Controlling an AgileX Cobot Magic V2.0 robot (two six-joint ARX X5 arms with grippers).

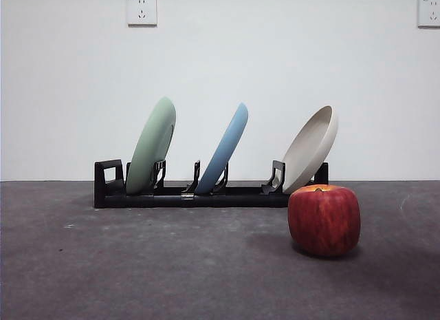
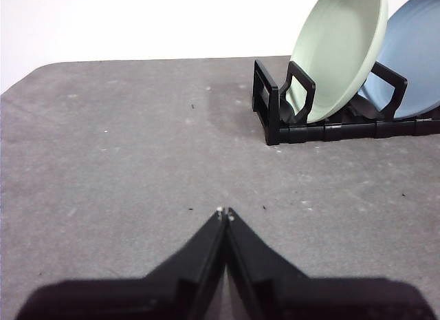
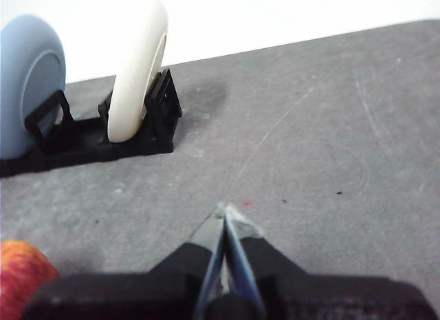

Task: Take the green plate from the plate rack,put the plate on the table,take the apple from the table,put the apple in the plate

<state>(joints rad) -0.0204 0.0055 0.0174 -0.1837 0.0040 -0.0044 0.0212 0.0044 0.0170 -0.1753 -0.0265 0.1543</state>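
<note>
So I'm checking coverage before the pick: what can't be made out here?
- Apple: right wrist view cuts it off at the edge.
- Green plate: left wrist view crops its top.
- Rack slots: plates hide them in the front view.
- Both arms: out of the front view.

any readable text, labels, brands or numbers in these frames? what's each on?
None readable.
Green plate, light blue plate, beige plate, plate rack and apple: no print or stickers visible.
Wall sockets: any markings too small to read.
</note>
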